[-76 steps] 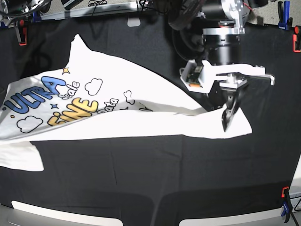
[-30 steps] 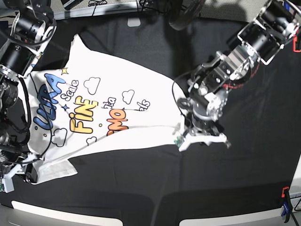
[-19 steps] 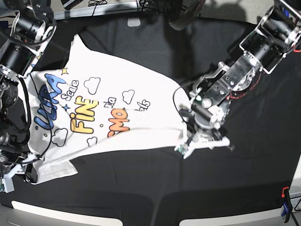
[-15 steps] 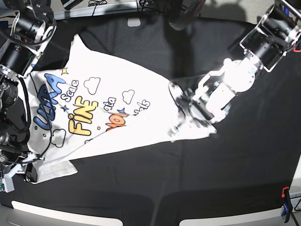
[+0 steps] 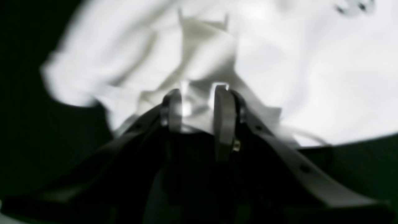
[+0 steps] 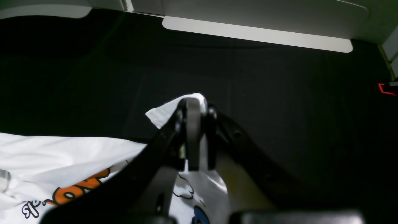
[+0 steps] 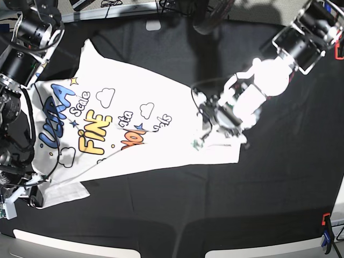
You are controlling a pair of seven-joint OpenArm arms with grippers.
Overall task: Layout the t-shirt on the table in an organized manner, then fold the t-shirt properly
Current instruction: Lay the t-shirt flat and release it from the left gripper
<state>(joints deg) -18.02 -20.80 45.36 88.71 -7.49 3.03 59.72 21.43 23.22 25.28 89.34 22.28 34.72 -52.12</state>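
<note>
The t-shirt (image 7: 134, 115) lies print side up across the left and middle of the table (image 7: 177, 209), its blue, yellow and orange lettering running slantwise, with cloud outlines around it. It is not flat: long creases cross the front, one sleeve points up toward the far edge, and the lower left corner is bunched into a loose flap near the front edge.

At the shirt's right end the left gripper (image 7: 217, 131) is above the cloth, blurred in the base view. From the left wrist camera its fingers (image 5: 224, 118) stand partly open with a ridge of white fabric beyond them, so it appears not to be pinching the shirt (image 5: 279, 62); that picture is blurred too, so this is likely rather than certain.

At the lower left the right gripper (image 7: 24, 188) sits at the shirt's edge. The right wrist camera shows its fingers (image 6: 192, 130) pressed tight together with a white corner of cloth poking out past the tips, and the printed front trailing below.

An orange and blue clamp (image 7: 325, 228) stands at the table's right front corner, and cables (image 7: 113, 5) lie beyond the far edge.
</note>
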